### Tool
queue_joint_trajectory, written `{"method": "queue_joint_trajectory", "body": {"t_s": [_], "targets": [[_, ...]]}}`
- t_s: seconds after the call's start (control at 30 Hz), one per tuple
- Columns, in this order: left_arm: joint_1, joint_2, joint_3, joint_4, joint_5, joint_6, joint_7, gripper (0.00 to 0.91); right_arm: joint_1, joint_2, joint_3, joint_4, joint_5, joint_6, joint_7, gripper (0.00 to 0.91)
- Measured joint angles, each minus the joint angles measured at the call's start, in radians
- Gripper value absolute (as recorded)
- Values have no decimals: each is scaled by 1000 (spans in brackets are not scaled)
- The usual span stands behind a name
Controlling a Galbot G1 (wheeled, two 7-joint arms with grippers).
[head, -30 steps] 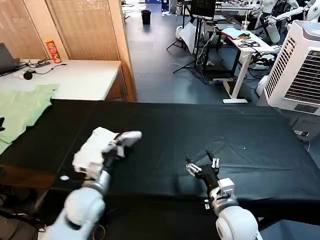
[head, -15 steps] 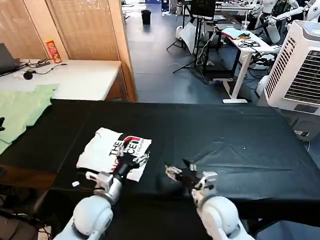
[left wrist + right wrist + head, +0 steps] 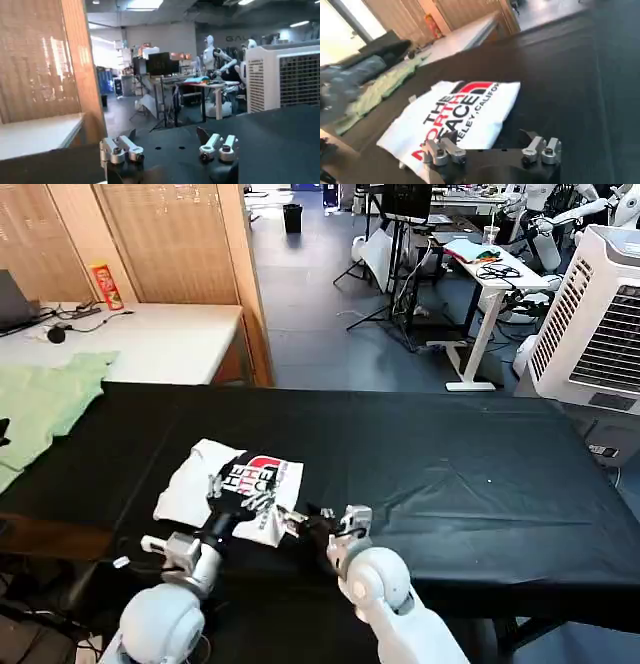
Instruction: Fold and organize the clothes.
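One white cotton T-shirt [image 3: 235, 489] now lies folded, print up, near the front-left of the black-covered table [image 3: 480, 464] (a second ago it was a bundle). The left gripper [image 3: 232, 489] hovers open over it; the right gripper [image 3: 318, 522], open, has closed in beside its hem, its near edge hidden.

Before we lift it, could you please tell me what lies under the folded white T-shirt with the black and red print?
The folded white printed T-shirt lies on the black table cloth. The left gripper, open, is over it, the right gripper beside its edge. Anything beneath the shirt is covered.
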Motion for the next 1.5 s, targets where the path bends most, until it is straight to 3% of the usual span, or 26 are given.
{"method": "queue_joint_trajectory", "body": {"t_s": [0.03,0.17,0.4,0.6,0.63,0.67,0.9,1.03,1.17,1.3,1.37,1.5], "targets": [[4,0,-6,-4,0,0,0,878,6,5,0,-10,1,1,-3,78],[20,0,-27,-15,1,-6,0,878,22,21,-3,-43,1,2,-9,0],[50,2,-56,-28,0,-18,1,878,20,22,5,-54,-3,-1,-15,0],[75,3,-83,-19,0,-44,1,878,16,-73,68,32,19,-40,-33,0],[77,4,-88,-15,0,-47,1,878,21,-100,82,43,19,-49,-45,176],[77,5,-92,-10,0,-48,1,878,26,-130,96,50,18,-62,-56,878],[85,6,-98,5,-3,-56,-5,878,31,-286,154,104,-81,-105,-111,878],[104,2,-115,9,-8,-91,-6,878,-22,-329,169,168,-164,-68,-85,878],[120,-5,-121,28,-18,-171,-3,878,-105,-341,194,234,-263,16,-87,878],[134,-13,-111,26,-72,-153,-41,878,-202,-338,233,290,-338,116,-82,878],[146,-9,-101,16,-78,-126,-72,878,-256,-332,257,312,-382,182,-73,878],[177,4,-94,-16,-85,-103,-99,878,-388,-319,310,318,-495,364,-66,878]]}}
